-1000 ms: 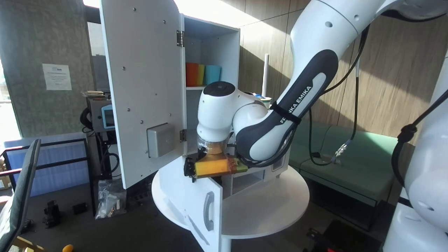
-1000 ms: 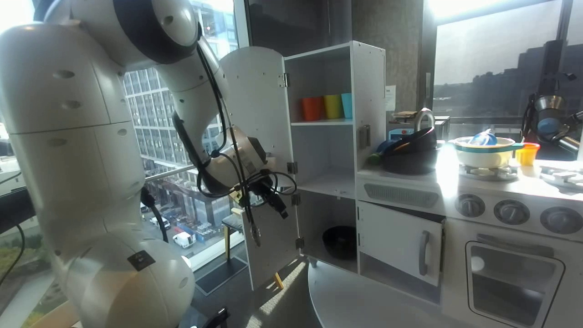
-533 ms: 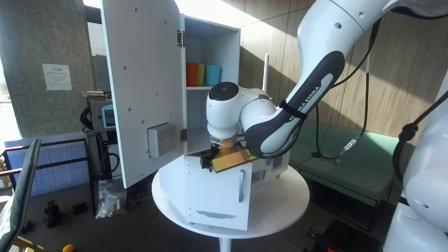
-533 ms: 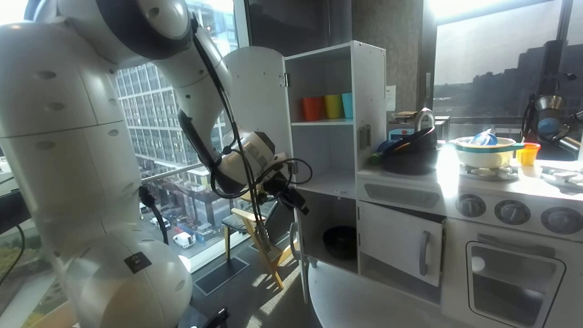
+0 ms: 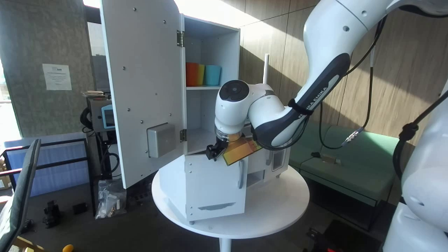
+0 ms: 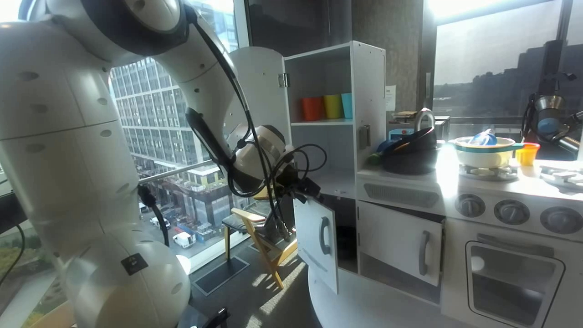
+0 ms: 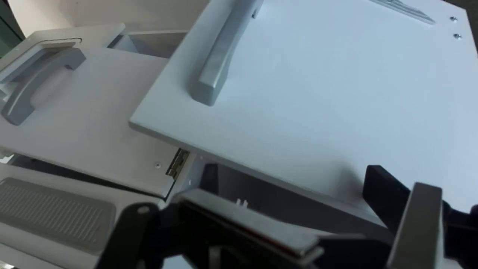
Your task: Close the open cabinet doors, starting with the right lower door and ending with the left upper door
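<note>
tall dr. (image 5: 147, 87) top cut off in ext. view, bowl (image 6: 347, 246) part. hidden

In both exterior views a red-orange cup (image 6: 311, 109), a yellow cup (image 6: 333, 107) and a light-blue cup (image 6: 347, 105) stand on a shelf (image 6: 321, 122). In an exterior view a white-and-teal pot (image 6: 483, 156) sits on a toy burner (image 6: 494, 173), a small orange cup (image 6: 527, 154) just beside it; left of the pot is dark cookware (image 6: 410, 157) — perhaps a stacked pan, though glare makes it unsure. A green sofa (image 5: 344, 171) stands beyond the round white table (image 5: 280, 203).

Gripper (image 6: 311, 193) at the top of the partly open left lower door (image 6: 309, 233)
</note>
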Controlling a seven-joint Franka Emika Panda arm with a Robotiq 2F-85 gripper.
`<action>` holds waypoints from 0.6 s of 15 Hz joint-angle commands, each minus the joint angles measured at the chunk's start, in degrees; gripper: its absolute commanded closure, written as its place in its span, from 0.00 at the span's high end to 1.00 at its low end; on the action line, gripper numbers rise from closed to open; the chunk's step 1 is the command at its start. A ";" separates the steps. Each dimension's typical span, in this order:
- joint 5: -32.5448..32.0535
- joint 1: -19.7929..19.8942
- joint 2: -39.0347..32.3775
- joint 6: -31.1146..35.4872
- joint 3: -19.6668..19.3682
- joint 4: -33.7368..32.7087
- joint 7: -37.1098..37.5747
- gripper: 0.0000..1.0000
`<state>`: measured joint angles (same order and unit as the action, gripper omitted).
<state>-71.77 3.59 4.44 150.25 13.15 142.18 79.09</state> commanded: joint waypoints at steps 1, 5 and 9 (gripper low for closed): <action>-0.58 2.23 3.12 3.30 -2.73 -1.19 -1.35 1.00; 7.42 3.42 3.58 3.28 -6.03 -0.94 -5.68 1.00; 18.81 3.05 5.80 6.04 -9.00 1.20 -13.50 1.00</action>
<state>-59.96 6.80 7.08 153.73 5.88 141.60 71.40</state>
